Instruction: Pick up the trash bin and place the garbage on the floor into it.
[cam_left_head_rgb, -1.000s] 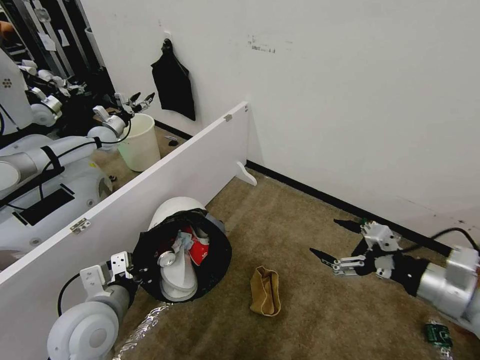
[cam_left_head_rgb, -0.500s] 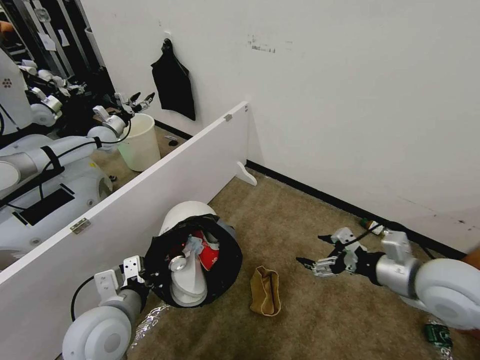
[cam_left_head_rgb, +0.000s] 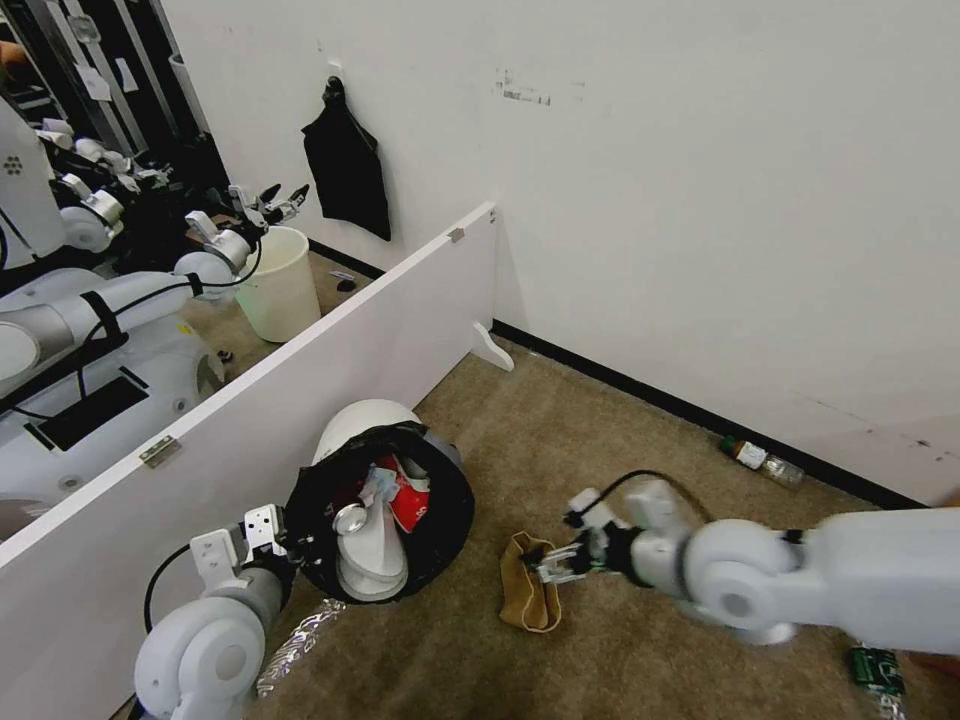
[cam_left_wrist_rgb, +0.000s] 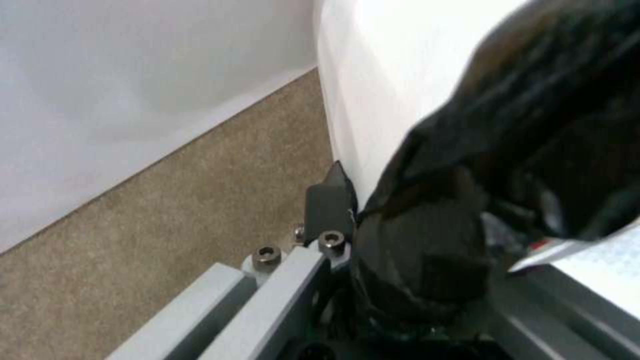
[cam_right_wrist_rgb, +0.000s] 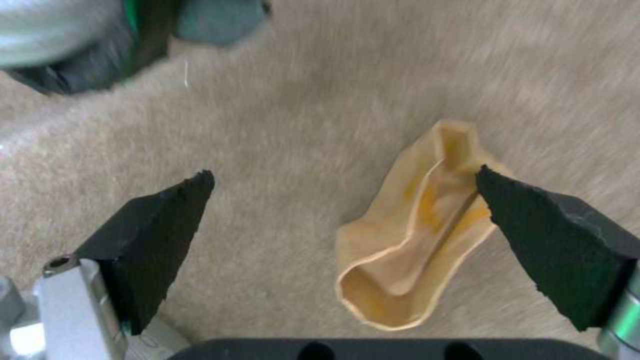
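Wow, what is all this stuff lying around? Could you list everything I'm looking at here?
Trash bin: one, white with a black bag liner, tilted, held up at its rim beside the partition; holds white slippers and a red packet.
Brown paper bag: one, tan, crumpled on the carpet.
Bottle: one, green-labelled, lying at the foot of the wall.
Green packet: one, on the carpet at the right edge.
Partition: one, white board standing on the carpet.
Cream bucket: one, behind the partition.
Black cloth: one, hanging on the wall.
Left tool: shut on the bin's rim.
Right tool: open, black fingers either side of the paper bag.
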